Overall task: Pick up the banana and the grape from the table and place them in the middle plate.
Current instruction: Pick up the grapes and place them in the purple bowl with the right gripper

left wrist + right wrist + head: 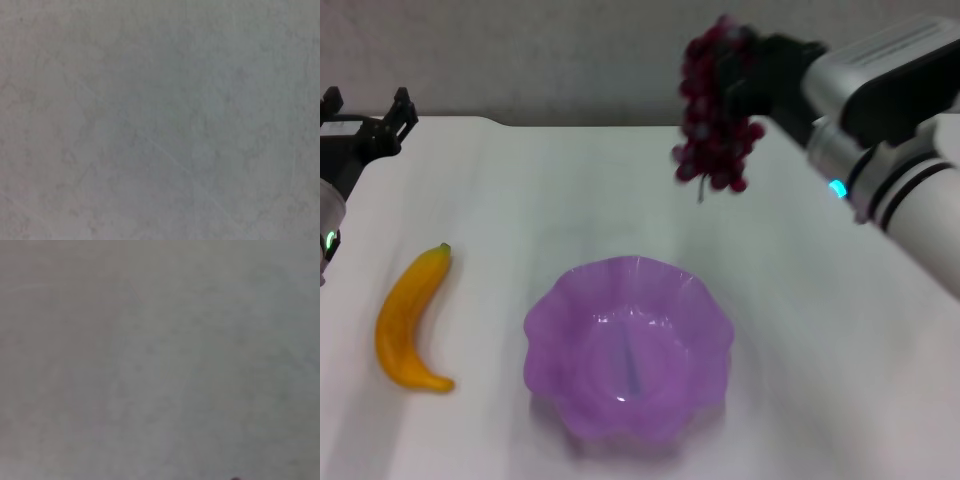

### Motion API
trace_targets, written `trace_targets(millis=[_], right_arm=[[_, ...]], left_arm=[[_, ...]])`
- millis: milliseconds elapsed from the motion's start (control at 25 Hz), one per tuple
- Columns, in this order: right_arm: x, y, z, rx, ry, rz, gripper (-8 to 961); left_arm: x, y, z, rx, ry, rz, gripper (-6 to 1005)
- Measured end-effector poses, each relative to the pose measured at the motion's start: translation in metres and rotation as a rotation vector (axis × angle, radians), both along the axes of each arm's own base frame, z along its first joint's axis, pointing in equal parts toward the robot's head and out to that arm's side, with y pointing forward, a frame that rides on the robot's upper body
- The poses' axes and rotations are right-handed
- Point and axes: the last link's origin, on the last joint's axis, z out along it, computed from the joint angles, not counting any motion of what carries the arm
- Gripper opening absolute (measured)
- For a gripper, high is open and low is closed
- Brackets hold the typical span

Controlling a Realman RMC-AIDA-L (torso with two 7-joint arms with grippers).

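Observation:
In the head view my right gripper point(740, 70) is shut on the grape bunch point(713, 115), dark red-purple, and holds it high above the table, beyond the purple plate point(545, 330). The plate sits at the near middle of the white table point(820, 330) with nothing in it. The yellow banana point(408, 318) lies on the table left of the plate, green stem tip pointing away. My left gripper point(368, 115) is at the far left near the table's far edge, open and empty. Both wrist views show only a blurred grey surface.
The table's far edge has a notch at the middle back point(500, 122). A grey wall point(570, 50) stands behind the table.

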Motion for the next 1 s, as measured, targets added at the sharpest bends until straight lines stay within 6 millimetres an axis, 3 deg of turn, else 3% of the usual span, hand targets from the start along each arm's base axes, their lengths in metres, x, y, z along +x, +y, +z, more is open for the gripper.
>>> trace_targets(millis=[320,640,760,1000], right_arm=[[-0.02,-0.03,-0.048,-0.145,-0.056,0.099,256],[-0.026,-0.066,-0.083,-0.264,-0.11,0.178,255],[-0.026,-0.078,-0.089,-0.281,-0.14,0.205,255],[-0.021,-0.08,-0.088,-0.305,-0.146,0.179,254]], left_arm=[[0.002,0.001,0.0,0.0,-0.001,-0.004,831],[0.0,0.0,0.0,0.0,-0.002,0.0,831],[-0.002,-0.001,0.0,0.0,-0.002,0.004,831],[-0.002,-0.001,0.0,0.0,-0.001,0.005,831]])
